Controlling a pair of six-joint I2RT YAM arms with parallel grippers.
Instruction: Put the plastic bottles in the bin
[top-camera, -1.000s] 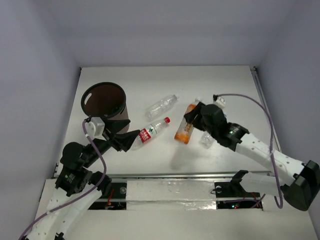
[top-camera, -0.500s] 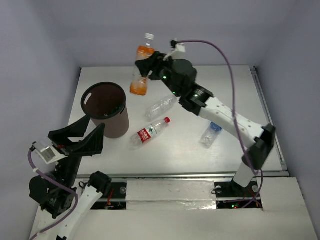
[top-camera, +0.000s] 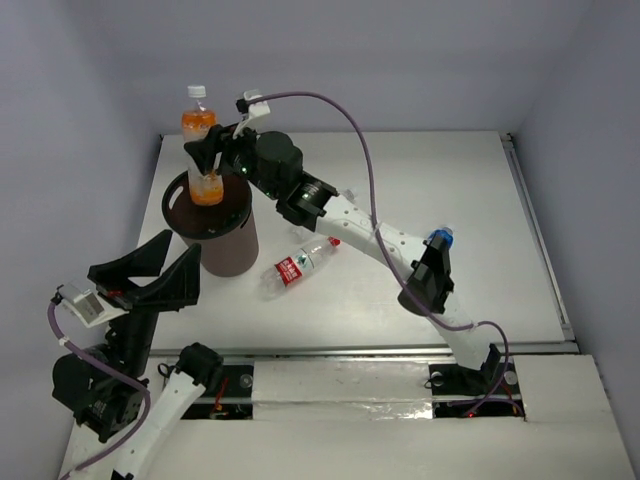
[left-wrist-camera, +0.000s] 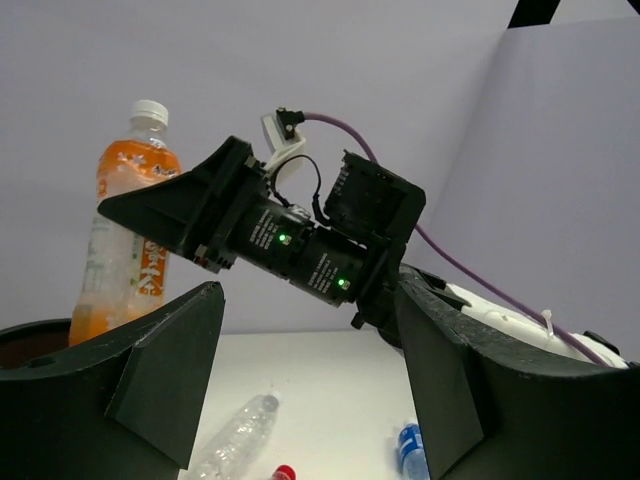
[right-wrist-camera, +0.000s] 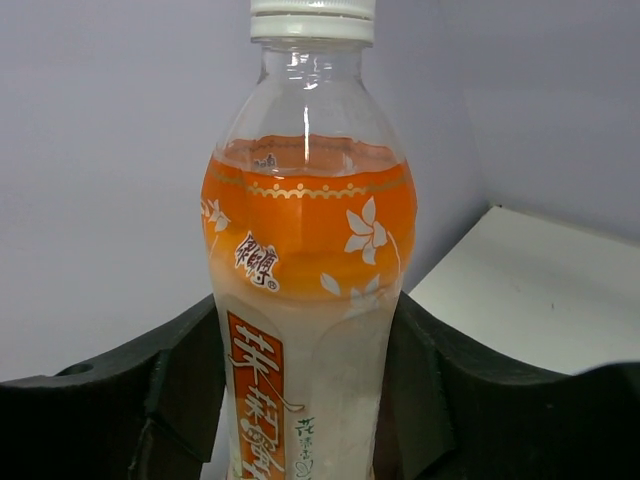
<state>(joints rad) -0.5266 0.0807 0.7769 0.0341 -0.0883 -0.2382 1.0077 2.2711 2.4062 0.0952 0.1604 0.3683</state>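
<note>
My right gripper is shut on the orange bottle with a white cap and holds it upright right above the dark brown bin. The orange bottle fills the right wrist view and shows in the left wrist view. My left gripper is open and empty, raised at the near left, beside the bin. A red-labelled, red-capped bottle lies right of the bin. A plain clear bottle and a blue-labelled bottle lie on the table, partly hidden by my right arm.
My right arm stretches across the table from the near right to the bin. The white table has walls on the left, back and right.
My right gripper has carried the orange bottle up from the table and left, to above the bin. My left gripper has pulled back toward the near left and risen.
</note>
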